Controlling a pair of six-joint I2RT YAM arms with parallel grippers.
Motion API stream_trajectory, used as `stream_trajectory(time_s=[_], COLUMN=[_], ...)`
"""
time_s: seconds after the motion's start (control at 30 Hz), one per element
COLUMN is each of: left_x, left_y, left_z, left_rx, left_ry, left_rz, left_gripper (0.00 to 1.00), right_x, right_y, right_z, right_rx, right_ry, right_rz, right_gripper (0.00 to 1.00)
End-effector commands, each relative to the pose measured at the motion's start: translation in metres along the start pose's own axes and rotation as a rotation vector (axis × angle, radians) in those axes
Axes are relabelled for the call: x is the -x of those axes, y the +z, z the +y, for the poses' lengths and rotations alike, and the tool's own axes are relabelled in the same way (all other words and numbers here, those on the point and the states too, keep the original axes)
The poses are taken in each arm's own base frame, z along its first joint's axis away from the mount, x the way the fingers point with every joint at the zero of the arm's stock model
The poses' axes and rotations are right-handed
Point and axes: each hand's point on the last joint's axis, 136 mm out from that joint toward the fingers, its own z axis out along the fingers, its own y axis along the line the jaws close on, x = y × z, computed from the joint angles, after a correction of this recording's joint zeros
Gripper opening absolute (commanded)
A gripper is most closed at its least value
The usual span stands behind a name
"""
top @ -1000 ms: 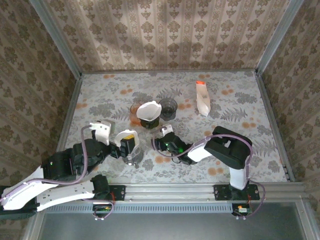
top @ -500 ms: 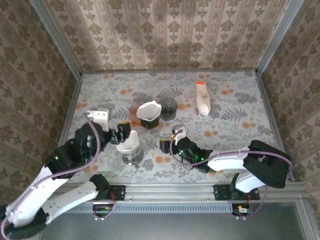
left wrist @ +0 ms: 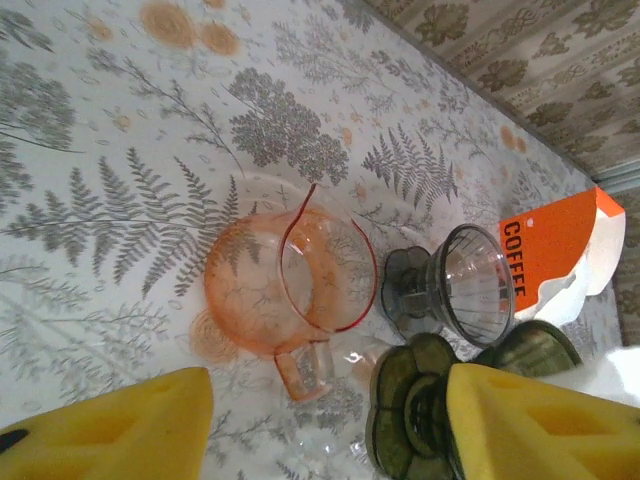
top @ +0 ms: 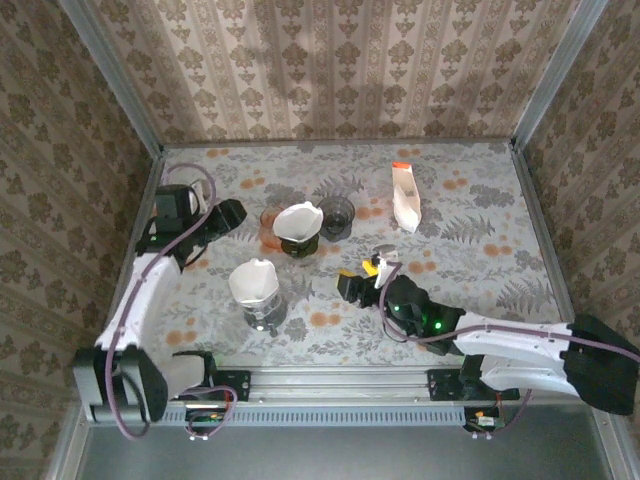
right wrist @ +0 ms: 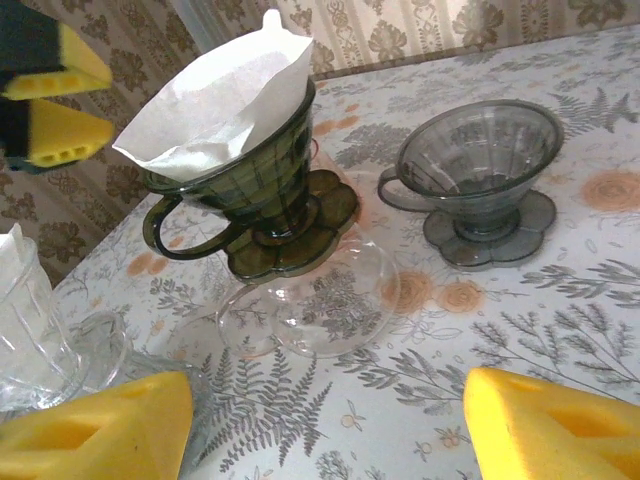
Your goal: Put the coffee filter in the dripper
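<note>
Top external view: the coffee filter (top: 253, 281) sits mouth-up in the clear dripper (top: 265, 312) (so it lines the cone), and another fills the green dripper (top: 300, 245). Left gripper (top: 232, 213) and right gripper (top: 362, 272) both gape, holding nothing and standing apart from it; placement looks finished.

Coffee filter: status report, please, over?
Left gripper, right gripper open, empty. Coffee filter sits in clear dripper; second filter in green dripper. Grey dripper empty. Nothing in the way.
</note>
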Motion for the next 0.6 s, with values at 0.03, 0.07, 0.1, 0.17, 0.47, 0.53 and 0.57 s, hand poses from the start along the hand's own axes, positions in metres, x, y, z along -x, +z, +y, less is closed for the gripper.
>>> stream_trajectory(time_s=[0.03, 0.07, 0.1, 0.17, 0.47, 0.53, 0.57], left_x=[0.017, 0.016, 0.015, 0.014, -0.002, -0.004, -0.006], left_y=[0.024, 0.031, 0.039, 0.052, 0.095, 0.101, 0.104], left_z=[-0.005, -0.001, 0.003, 0.009, 0.016, 0.023, 0.025], left_rx=[-0.076, -0.067, -0.062, -0.063, 0.02, 0.043, 0.051], left_ry=[0.026, 0.022, 0.021, 0.012, 0.081, 0.077, 0.079], left_rz=[0.006, 0.02, 0.033, 0.059, 0.16, 0.17, 0.179], left_gripper=[0.6, 0.61, 0.62, 0.63, 0.69, 0.68, 0.68], right_x=[0.0, 0.001, 0.001, 0.002, -0.001, -0.001, -0.001], right_y=[-0.013, -0.015, -0.017, -0.021, -0.03, -0.032, -0.033], right_z=[-0.017, -0.019, -0.021, -0.026, -0.042, -0.044, -0.045], right_rx=[-0.057, -0.06, -0.064, -0.075, -0.107, -0.109, -0.111], right_ry=[-0.035, -0.036, -0.035, -0.032, -0.021, -0.019, -0.017], right_rz=[-0.012, -0.015, -0.018, -0.025, -0.033, -0.036, -0.038], right_gripper=[0.73, 0.73, 0.74, 0.73, 0.74, 0.74, 0.74])
